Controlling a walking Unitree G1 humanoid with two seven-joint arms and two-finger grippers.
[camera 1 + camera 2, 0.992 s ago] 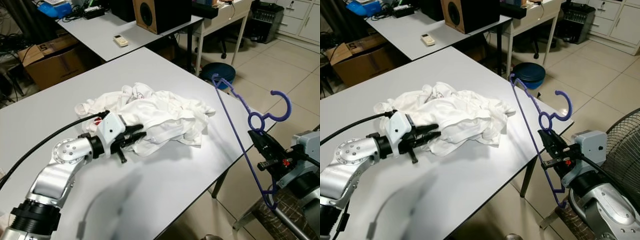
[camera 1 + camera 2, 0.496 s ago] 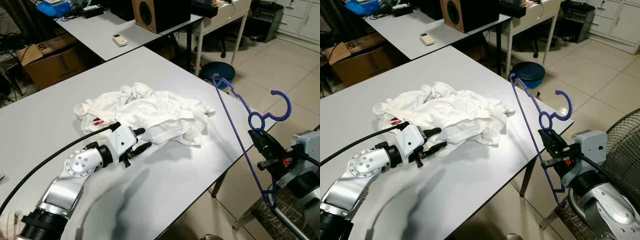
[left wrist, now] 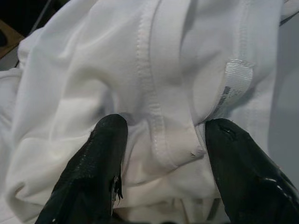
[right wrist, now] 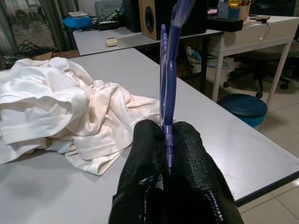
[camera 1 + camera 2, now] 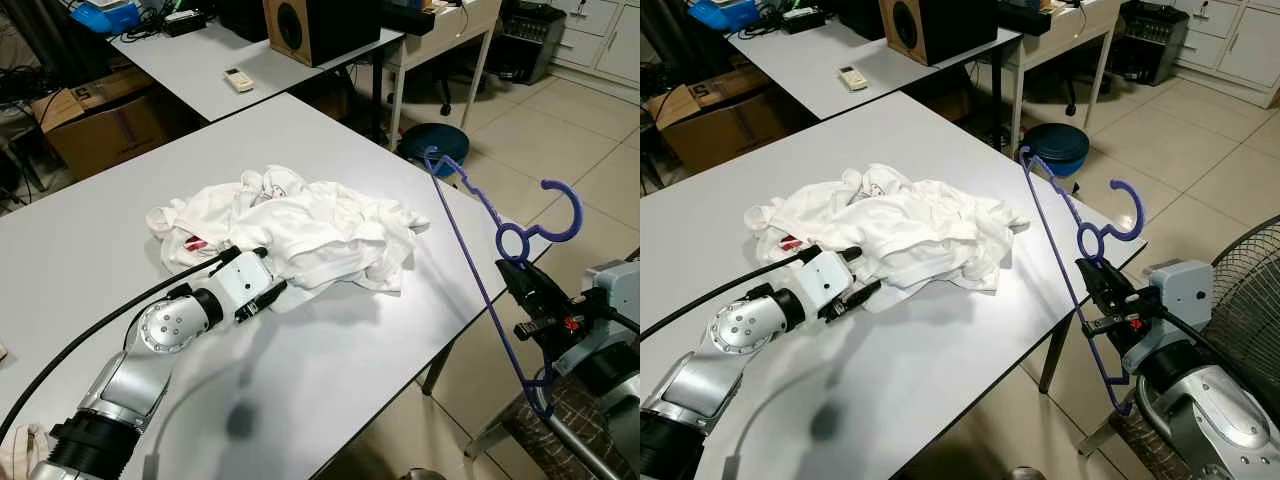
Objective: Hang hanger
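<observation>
1. The white garment (image 5: 300,232) lies crumpled near the middle of the grey table (image 5: 330,350). The left gripper (image 3: 159,154) is at the garment's near edge, its two black fingers (image 3: 100,161) spread with a stitched hem fold between them, not yet pinched.
2. The right gripper (image 4: 167,140) is off the table's right edge, beyond the garment, fingers pressed together on the neck of the purple hanger (image 5: 480,270), just below the hook. The hanger stands upright in the air, its hook (image 5: 565,215) pointing away from the garment.
3. Judged step: getting hold of the garment so the hanger can go into it. The next move likely calls for closing the left fingers on the hem, then lifting to open up the cloth.
4. Room: bare tabletop lies on the near side of the garment and between it and the right edge, so the hanger has a free path inward. A wire fan (image 5: 1250,290) stands on the floor beside the right arm, limiting swing outward.
</observation>
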